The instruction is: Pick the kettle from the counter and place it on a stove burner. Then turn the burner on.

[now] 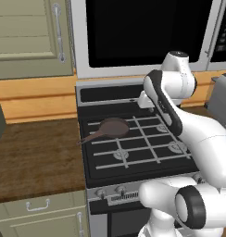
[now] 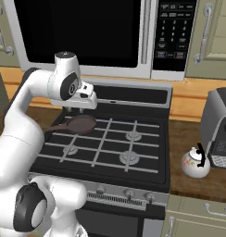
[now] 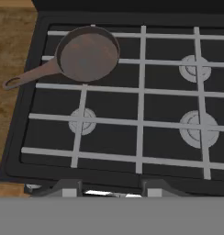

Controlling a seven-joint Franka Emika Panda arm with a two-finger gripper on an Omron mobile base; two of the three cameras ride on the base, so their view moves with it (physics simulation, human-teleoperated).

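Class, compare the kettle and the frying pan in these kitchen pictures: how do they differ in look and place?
The kettle is round and white with a dark arched handle on top; the pan is flat, open and brown with a long straight handle to the side. The kettle stands on the counter right of the stove; the pan sits on the rear left burner's grate. Both stand upright, and the end effector touches neither.

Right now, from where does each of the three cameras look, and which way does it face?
Left base view: behind the arm, to its left, facing forward and down at the stove; the arm rises at lower right.
Right base view: behind, to its right, same stove; the arm rises at lower left; kettle on the counter.
Hand view: on the hand, looking down at the grates; fingertips at the bottom.
All three share the pan on the rear left burner.
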